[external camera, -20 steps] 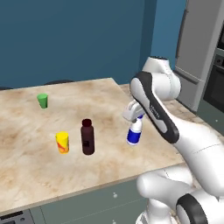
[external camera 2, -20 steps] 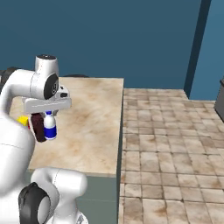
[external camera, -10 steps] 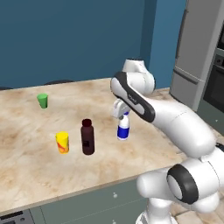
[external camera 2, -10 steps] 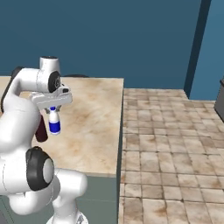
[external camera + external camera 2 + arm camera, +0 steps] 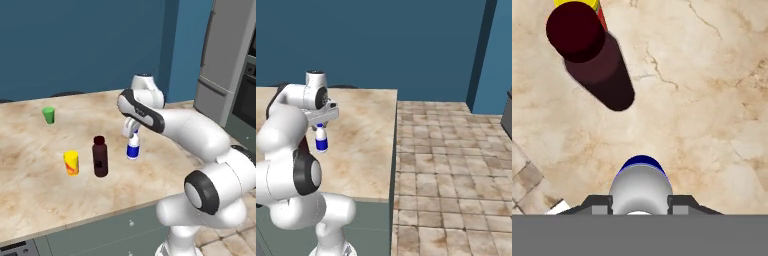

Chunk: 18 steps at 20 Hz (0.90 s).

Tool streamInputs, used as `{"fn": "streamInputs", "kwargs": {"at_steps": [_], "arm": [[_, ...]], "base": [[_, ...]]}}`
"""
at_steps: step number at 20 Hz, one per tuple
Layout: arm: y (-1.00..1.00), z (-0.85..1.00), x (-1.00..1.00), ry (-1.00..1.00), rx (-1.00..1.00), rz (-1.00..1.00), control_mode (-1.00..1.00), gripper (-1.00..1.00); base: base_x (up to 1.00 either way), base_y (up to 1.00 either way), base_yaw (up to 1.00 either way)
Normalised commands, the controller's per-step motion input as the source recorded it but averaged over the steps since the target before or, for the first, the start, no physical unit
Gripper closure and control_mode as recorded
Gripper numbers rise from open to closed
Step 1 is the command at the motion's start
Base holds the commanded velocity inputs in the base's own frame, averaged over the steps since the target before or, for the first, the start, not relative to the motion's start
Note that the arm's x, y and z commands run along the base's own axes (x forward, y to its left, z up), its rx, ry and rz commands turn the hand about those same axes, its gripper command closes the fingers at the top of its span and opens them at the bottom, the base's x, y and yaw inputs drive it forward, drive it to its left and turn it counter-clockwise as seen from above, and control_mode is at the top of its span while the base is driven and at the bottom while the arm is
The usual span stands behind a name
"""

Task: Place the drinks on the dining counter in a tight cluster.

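my gripper [image 5: 131, 134] pinching the white bottle [image 5: 133, 149] | maroon bottle [image 5: 100, 156] a short way from my fingers | sloppy release could tip either

maroon bottle [image 5: 100, 157]: tallest, capped, upright on dining counter [image 5: 35, 185].
white bottle [image 5: 133, 148]: blue label, upright, 3 o'clock of maroon bottle.

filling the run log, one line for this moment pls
gripper: shut on white bottle | bottle: just above counter | maroon bottle: upright, left of it, apart
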Motion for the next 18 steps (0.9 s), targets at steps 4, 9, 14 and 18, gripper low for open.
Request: {"fn": "streamInputs", "kwargs": {"at_steps": [4,9,14,18], "arm": [[0.19,-0.37,0.42,-0.04,0.00,0.12,-1.00,1.00],[0.25,-0.34,0.15,-0.03,0.00,0.09,-1.00,1.00],[0.35,-0.22,0.12,0.00,0.00,0.03,-1.00,1.00],[0.13,-0.13,0.16,0.00,0.00,0.01,-1.00,1.00]], "base": [[0.00,0.00,0.00],[0.00,0.00,0.00],[0.00,0.00,0.00],[0.00,0.00,0.00]]}}
